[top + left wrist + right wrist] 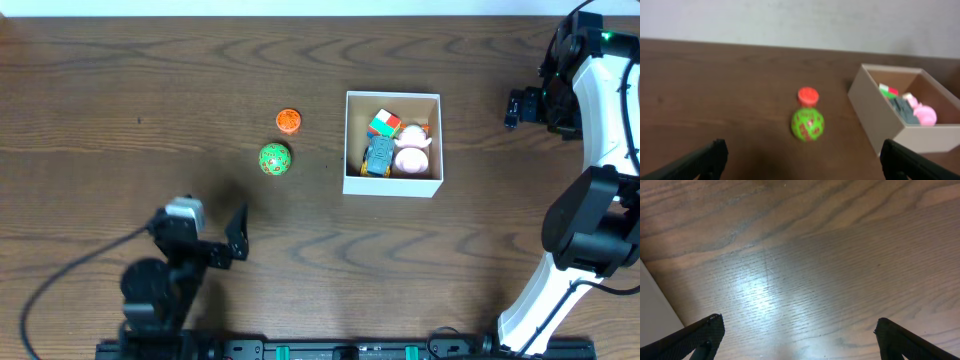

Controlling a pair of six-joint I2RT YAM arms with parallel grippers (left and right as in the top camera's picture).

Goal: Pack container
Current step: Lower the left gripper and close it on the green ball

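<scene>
The container (pixel 392 186) is a white-walled open box with a brown inside, right of the table's centre. It holds a colour cube (pixel 384 125), a blue toy car (pixel 378 155) and a pink toy (pixel 411 155). A green ball (pixel 274 159) and a small orange toy (pixel 289 121) lie on the table left of it. My left gripper (pixel 225 238) is open and empty, near the front left. Its wrist view shows the ball (pixel 807 124), the orange toy (pixel 808 95) and the container (pixel 875 115) ahead of the jaws (pixel 802 165). My right gripper (pixel 515 107) is open and empty, right of the container.
The table is dark wood. In the right wrist view the jaws (pixel 799 340) hang over bare wood, and a white surface (pixel 652 307) shows at the left edge. The right arm's white links (pixel 600 120) stand along the table's right side.
</scene>
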